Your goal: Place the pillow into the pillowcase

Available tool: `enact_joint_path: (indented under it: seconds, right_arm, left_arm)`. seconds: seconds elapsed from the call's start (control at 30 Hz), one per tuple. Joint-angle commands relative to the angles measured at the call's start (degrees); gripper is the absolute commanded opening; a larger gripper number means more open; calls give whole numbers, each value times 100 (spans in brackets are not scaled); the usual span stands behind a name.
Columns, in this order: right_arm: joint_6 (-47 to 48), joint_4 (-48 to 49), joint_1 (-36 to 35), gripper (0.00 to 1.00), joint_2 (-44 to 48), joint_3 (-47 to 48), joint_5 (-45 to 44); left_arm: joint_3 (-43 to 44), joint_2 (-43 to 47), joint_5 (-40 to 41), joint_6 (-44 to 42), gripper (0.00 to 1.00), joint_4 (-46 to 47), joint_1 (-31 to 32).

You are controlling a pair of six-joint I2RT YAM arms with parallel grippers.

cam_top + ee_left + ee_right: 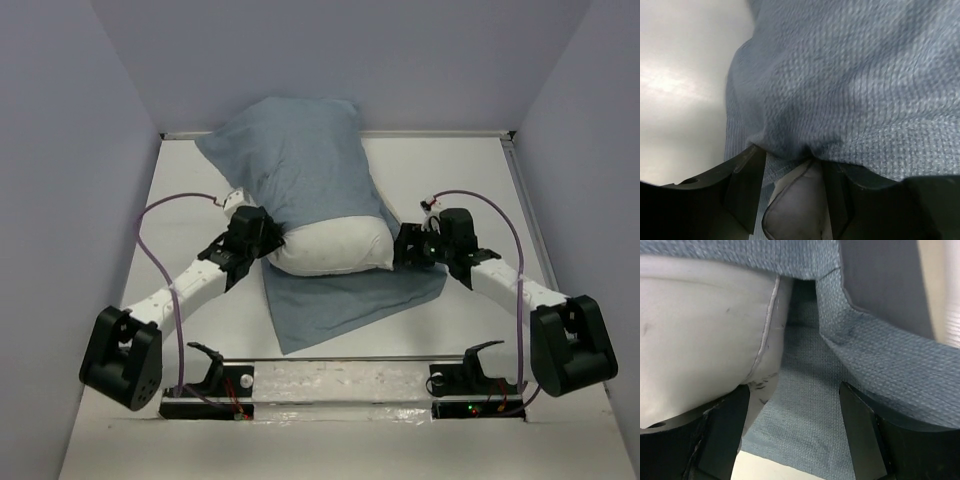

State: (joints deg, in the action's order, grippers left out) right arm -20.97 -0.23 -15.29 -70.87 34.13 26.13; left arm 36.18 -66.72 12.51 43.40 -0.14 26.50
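Observation:
The white pillow [335, 247] lies mid-table, its far part inside the blue-grey pillowcase [300, 160]. Its near end sticks out over the case's lower flap [345, 300]. My left gripper [268, 240] is at the pillow's left corner. In the left wrist view it [792, 170] is part open on bunched pillowcase cloth [850, 90], with a pillow corner [800, 205] between the jaws. My right gripper [405, 246] is open at the pillow's right corner. In the right wrist view it [795, 390] has the pillow [700, 335] by its left finger and the case's upper layer [890, 365] over its right finger.
White walls [70, 150] enclose the table on the left, back and right. A raised rail with two black fixtures [340, 385] runs along the near edge. The arms' purple cables [160, 215] loop beside each wrist.

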Motion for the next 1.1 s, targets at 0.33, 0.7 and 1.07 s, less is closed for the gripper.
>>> enact_joint_path:
  seconds: [0.33, 0.7, 1.07]
  right_arm:
    - [-91, 489, 26, 61, -648, 402, -370]
    - [-416, 418, 26, 61, -24, 551, -749]
    - [-399, 146, 26, 61, 591, 612, -890]
  left_arm:
    - [137, 426, -268, -868, 73, 1447, -619]
    - [-1992, 2866, -513, 318, 77, 24, -892]
    - [-2616, 2868, -917, 600, 68, 311, -884]
